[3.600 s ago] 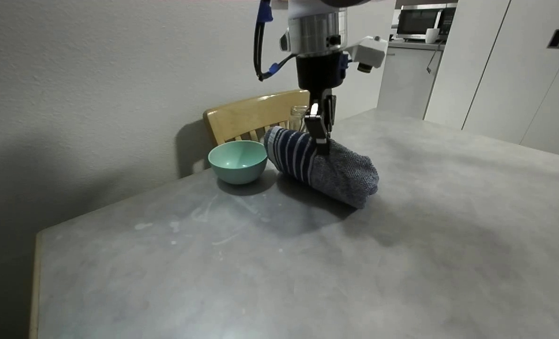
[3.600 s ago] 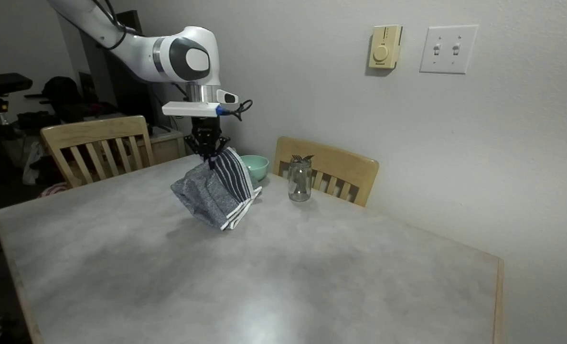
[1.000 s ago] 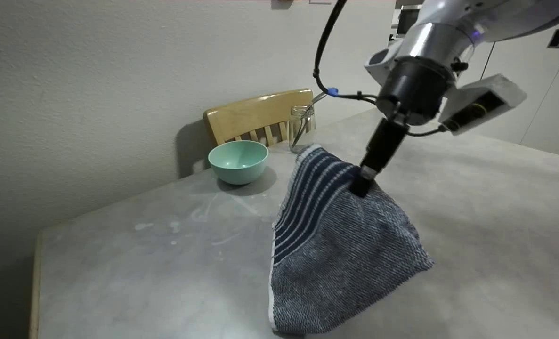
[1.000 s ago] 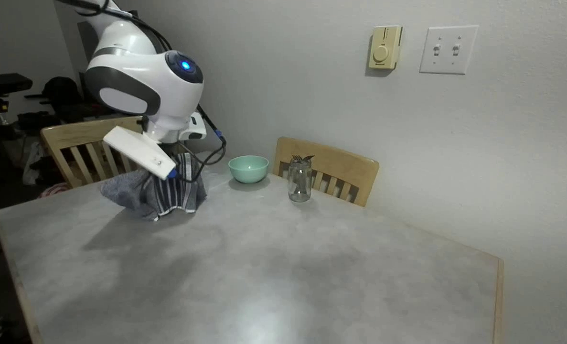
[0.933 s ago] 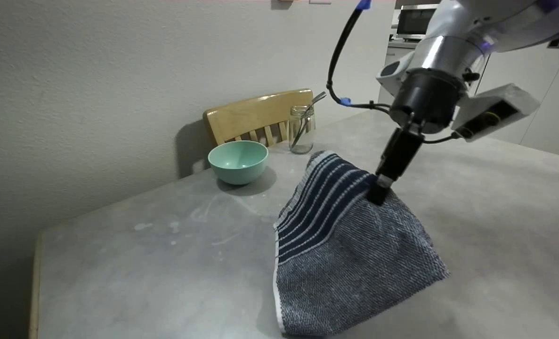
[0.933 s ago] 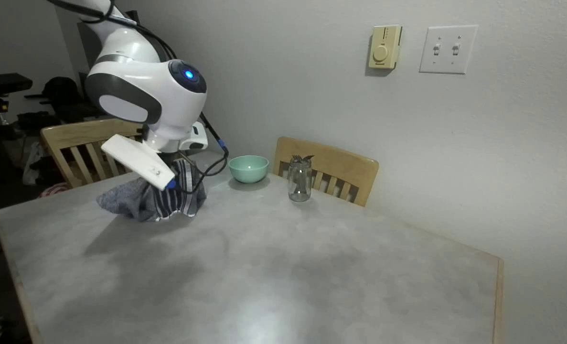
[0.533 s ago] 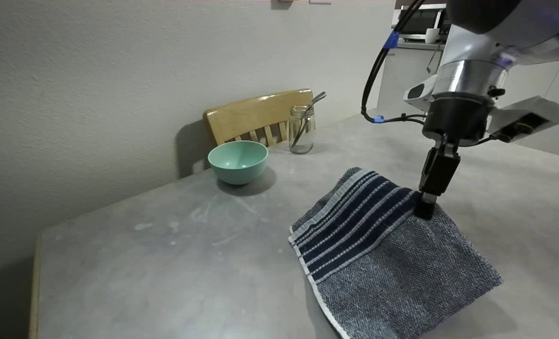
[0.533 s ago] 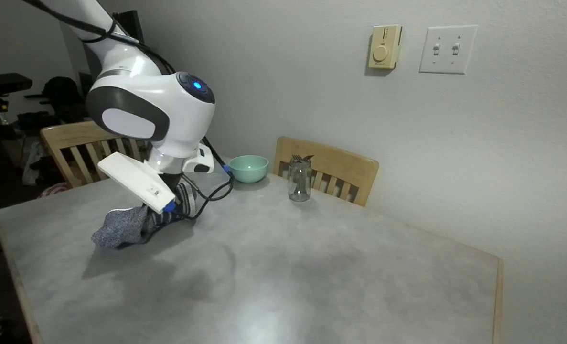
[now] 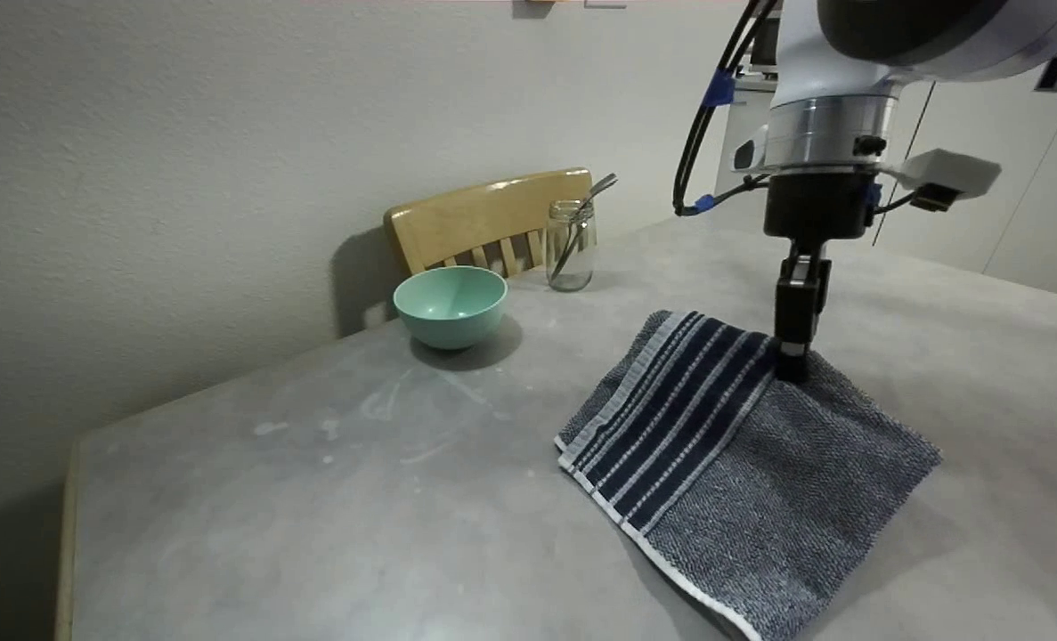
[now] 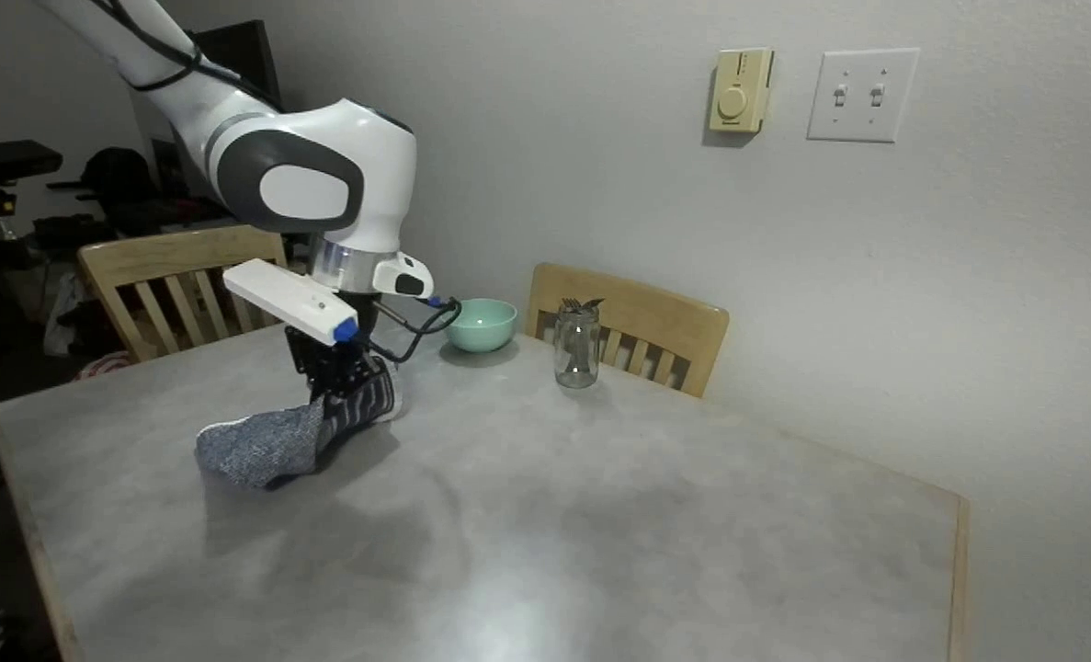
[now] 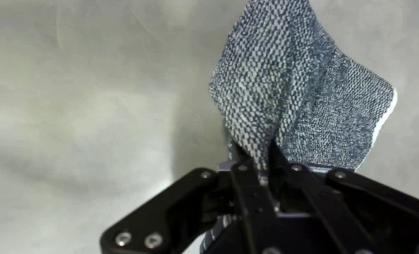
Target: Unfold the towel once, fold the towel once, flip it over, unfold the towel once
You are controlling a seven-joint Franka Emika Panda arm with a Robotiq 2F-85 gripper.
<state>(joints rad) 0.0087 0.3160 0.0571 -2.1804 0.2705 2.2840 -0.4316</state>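
The Robotiq gripper [image 9: 792,365] is pinching a ridge of the striped terry towel [image 9: 751,463] just beside its stripes; in the wrist view the 2 fingers [image 11: 248,183] are pressing a bunched fold between them. The towel is hanging as a tent from that grip over the grey tabletop [image 9: 359,534], well apart from the teal bowl [image 9: 450,307] and the glass jar [image 10: 577,357], both standing upright. At the striped end 2 pale edges are showing slightly out of line, so the cloth is evidently lying in at least 2 layers. Whether its lower layer is touching the tabletop everywhere, these views are not settling.

I am taking this as a laying-out or turning of the folded towel, though I am not able to tell which of the 4 listed steps. Doing it well is probably calling for a low, slow set-down: letting the plain end meet the tabletop, then easing the ridge sideways so the terry is spreading instead of heaping. Because the pinch is sitting partway along the ridge rather than at a corner, the 2 sides are probably sagging unevenly and leaving a crease. Parting the jaws close to the surface should be keeping loops of terry from snagging and skewing the top layer.
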